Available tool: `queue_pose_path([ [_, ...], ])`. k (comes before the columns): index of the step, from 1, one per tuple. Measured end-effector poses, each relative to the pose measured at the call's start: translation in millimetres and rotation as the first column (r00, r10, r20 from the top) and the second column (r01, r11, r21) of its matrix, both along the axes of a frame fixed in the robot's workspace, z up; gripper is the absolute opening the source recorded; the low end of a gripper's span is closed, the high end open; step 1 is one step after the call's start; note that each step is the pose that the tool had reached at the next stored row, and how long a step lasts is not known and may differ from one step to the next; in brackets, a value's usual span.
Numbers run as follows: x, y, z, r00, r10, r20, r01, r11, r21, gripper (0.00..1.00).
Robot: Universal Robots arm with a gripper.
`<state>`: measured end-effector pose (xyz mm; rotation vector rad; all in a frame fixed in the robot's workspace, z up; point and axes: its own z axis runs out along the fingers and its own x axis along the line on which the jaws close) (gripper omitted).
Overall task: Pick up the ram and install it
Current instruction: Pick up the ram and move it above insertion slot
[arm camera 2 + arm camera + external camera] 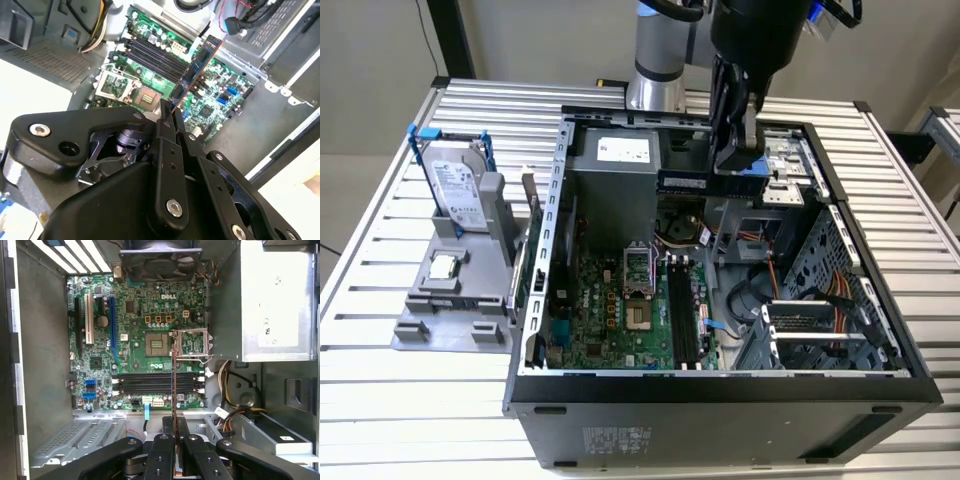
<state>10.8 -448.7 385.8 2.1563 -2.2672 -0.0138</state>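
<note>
Slatted metal table [380, 250] is carrying an open computer case [720, 420]; above its motherboard [135, 315] the gripper [167, 112] is hanging, its jaws pinching the ram [199, 65].

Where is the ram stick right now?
In the exterior view, the ram is pinched in the gripper, up above the open computer case, over its green motherboard.

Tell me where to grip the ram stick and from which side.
The ram stick is thin and flat, so pinch its two faces at the long top edge, coming from above; that leaves the bottom edge free for the slots. The claw holds it this way.
</note>
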Motion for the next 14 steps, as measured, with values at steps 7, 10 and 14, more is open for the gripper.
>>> queue_pose_path([
  [7,2.8,1.9,-0.3,0.9996,0.030,0.0001,-0.030,0.9996,0.0001,0.00],
  [10,3.0,2.2,-0.3,0.9994,0.033,0.0000,-0.033,0.9994,0.0000,0.00],
  [14,3.0,2.5,-0.3,0.9994,0.034,0.0000,-0.034,0.9994,0.0001,0.00],
])
